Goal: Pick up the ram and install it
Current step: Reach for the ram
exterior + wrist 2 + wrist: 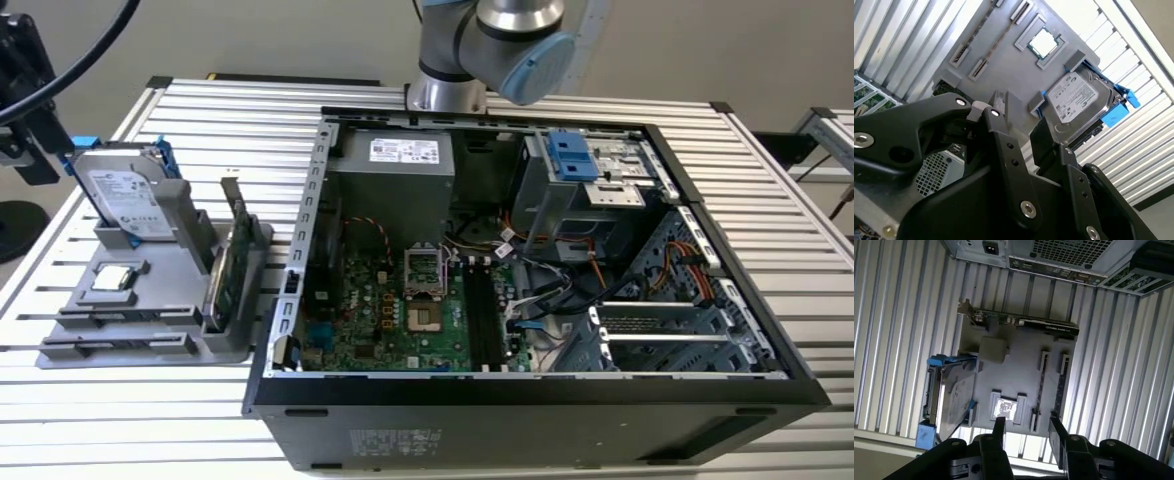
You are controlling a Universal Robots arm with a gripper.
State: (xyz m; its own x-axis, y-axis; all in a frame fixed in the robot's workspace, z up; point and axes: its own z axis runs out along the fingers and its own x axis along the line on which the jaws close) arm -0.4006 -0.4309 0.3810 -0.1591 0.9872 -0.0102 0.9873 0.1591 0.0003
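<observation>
Black gripper point(1027, 421), seen in both wrist views, has its 2 fingers point(999, 432) spread apart with nothing between them. It hangs above one edge of a grey parts holder point(1019, 365). In the first wrist view, 2 thin dark strips stand on edge between slotted brackets on that holder. They appear to be the ram point(1038, 390), 2 sticks seen edge-on, so their colour and chips cannot be made out. The fingertips do not touch them. A square processor chip point(1004, 410) lies in a pocket beside the strips. A silver hard drive point(956, 395) with blue side rails leans upright past the chip. A green expansion card point(1024, 322) stands on edge along the holder's side nearest the computer. In the exterior view the holder sits on a slatted aluminium table point(134, 440), at the exterior view's left of an open black computer case point(534, 410). A green motherboard point(387, 310) lies inside the case. The robot arm point(487, 40) rises at the far side of the case.
</observation>
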